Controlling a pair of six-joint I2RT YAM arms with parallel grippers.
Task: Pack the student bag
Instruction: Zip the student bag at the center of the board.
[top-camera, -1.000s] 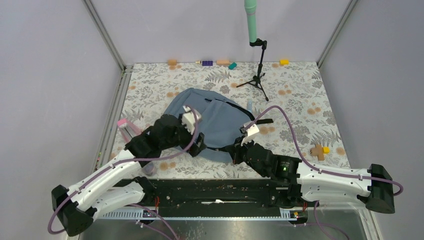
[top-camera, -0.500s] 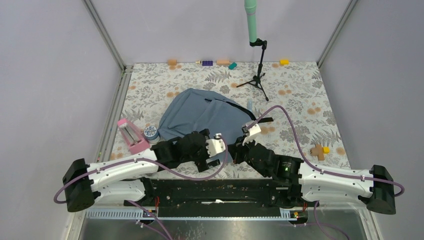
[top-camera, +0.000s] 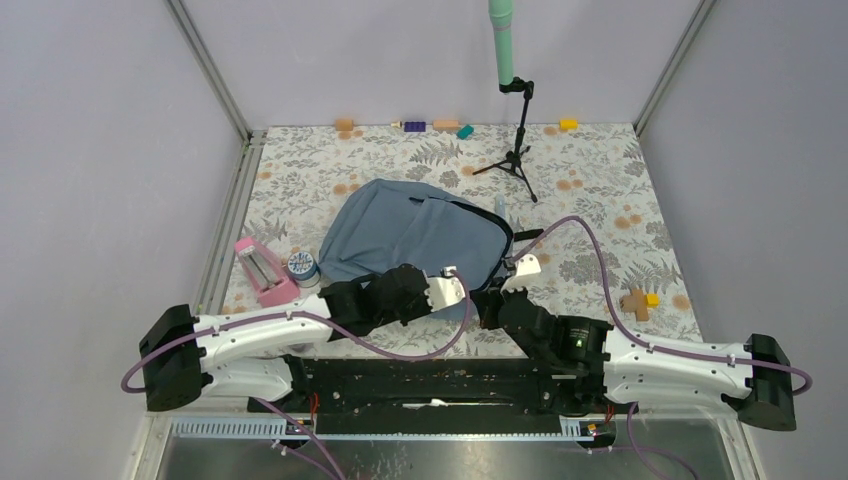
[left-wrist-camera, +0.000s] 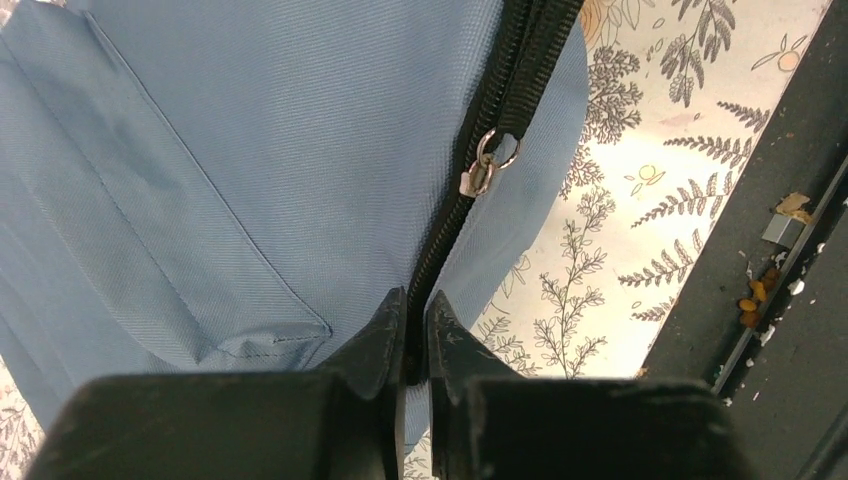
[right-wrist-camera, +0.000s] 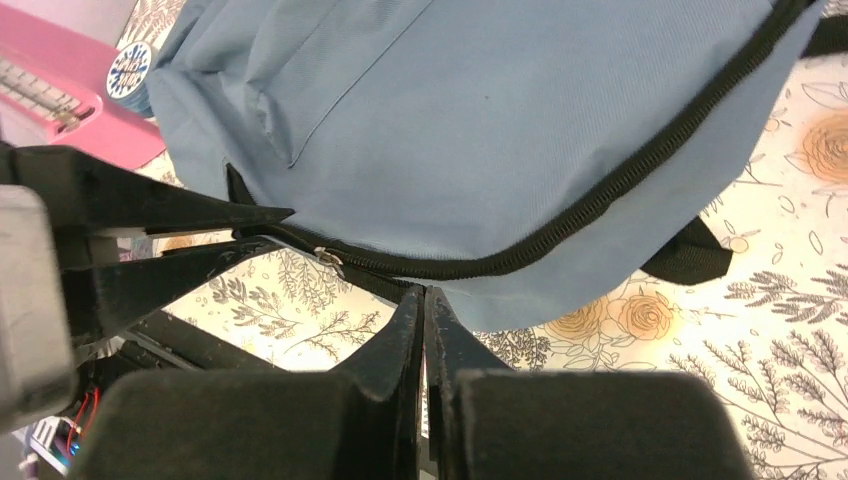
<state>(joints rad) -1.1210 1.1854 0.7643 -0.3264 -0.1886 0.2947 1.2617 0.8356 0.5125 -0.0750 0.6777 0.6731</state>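
The student bag (top-camera: 400, 225), grey-blue with a black zipper, lies in the middle of the floral mat. My left gripper (left-wrist-camera: 415, 300) is shut on the zipper band at the bag's near edge. The metal zipper pull (left-wrist-camera: 485, 170) hangs just beyond its tips. From the top view, the left gripper (top-camera: 466, 298) and right gripper (top-camera: 490, 298) sit close together at that edge. My right gripper (right-wrist-camera: 422, 295) is shut, its tips pinched on the black strap of the zipper pull. The left fingers (right-wrist-camera: 250, 215) show at the left of the right wrist view.
A pink item (top-camera: 262, 272) and a round blue-and-white tin (top-camera: 301, 266) lie left of the bag. A tripod (top-camera: 518, 150) with a green pole stands behind it. Small blocks (top-camera: 415, 126) line the far edge. A wooden cross block (top-camera: 635, 301) lies at the right.
My left gripper, already open wide, came down at the bag's near edge, then shut on the zipper band. The bag's near right corner has spread toward the right gripper.
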